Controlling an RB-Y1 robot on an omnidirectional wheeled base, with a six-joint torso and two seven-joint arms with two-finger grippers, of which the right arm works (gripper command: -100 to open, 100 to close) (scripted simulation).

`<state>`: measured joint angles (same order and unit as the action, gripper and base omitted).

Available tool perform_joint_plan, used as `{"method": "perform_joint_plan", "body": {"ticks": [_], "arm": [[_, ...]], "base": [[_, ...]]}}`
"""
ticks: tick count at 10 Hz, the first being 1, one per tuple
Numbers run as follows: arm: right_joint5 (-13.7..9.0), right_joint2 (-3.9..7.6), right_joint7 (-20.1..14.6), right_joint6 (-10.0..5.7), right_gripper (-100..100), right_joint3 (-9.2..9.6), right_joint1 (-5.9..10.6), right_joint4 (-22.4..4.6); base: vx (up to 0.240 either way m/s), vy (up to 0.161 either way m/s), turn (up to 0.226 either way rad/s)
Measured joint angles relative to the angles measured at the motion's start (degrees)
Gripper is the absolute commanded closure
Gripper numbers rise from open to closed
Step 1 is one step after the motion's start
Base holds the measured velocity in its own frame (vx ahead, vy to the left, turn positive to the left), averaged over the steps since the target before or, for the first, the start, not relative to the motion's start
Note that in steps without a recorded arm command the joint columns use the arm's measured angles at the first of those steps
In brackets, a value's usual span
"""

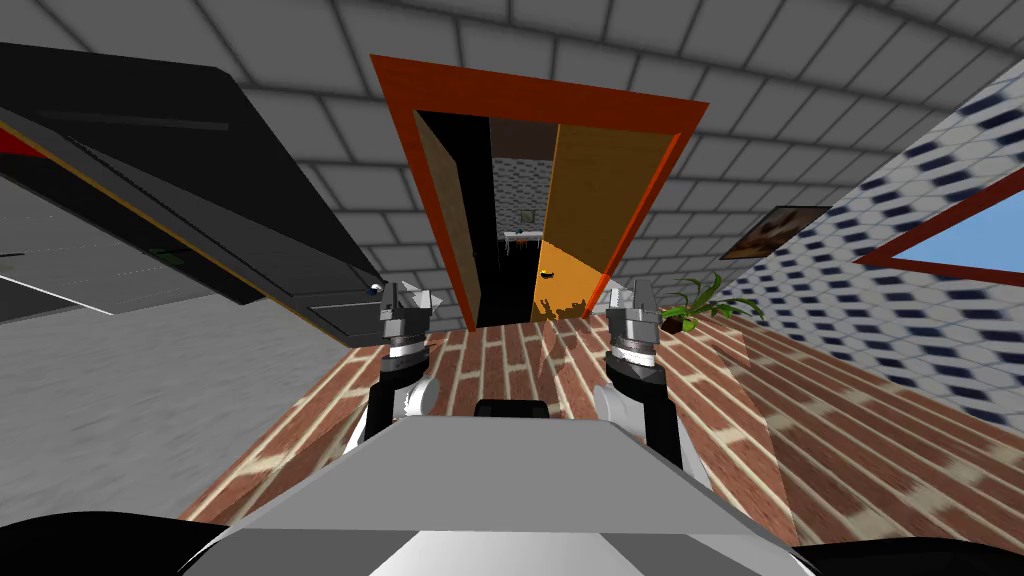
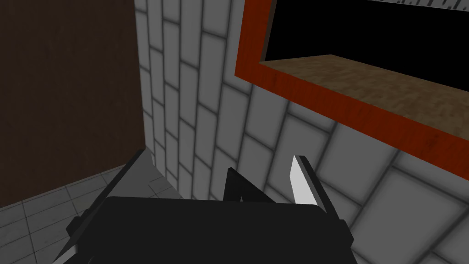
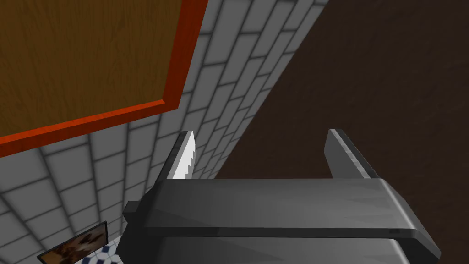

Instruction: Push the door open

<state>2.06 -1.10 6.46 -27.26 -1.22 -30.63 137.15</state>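
Note:
An orange-brown door [image 1: 585, 215] with a small yellow handle [image 1: 545, 275] hangs in a red-orange frame [image 1: 540, 90] straight ahead. It stands ajar, leaving a gap [image 1: 512, 240] with a black area and a bit of a further room behind it. My left gripper [image 1: 405, 305] is open and raised before the frame's left post. My right gripper [image 1: 632, 300] is open before the right post. Both are short of the door. The left wrist view has the open left gripper [image 2: 220, 176] below the red frame [image 2: 320, 96]. In the right wrist view, the open right gripper [image 3: 263, 153] is near the door [image 3: 82, 59].
A large dark cabinet-like block [image 1: 200, 180] stands close on my left. A potted plant [image 1: 695, 305] sits by the right post, with a picture [image 1: 775, 230] on the wall above it. A red-framed window [image 1: 960, 240] is on the right wall. Brick floor [image 1: 500, 370] leads to the door.

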Motion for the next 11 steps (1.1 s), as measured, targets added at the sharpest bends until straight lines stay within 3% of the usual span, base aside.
{"method": "perform_joint_plan", "body": {"ticks": [8, 11], "arm": [[1.3, 1.89, -2.1, -1.65, -100, -0.12, 3.48, -9.2], [1.6, 2.82, -3.3, -2.72, -100, -0.72, 5.35, -13.9]], "base": [[0.122, -0.019, 0.001], [0.091, -0.029, 0.003]]}}
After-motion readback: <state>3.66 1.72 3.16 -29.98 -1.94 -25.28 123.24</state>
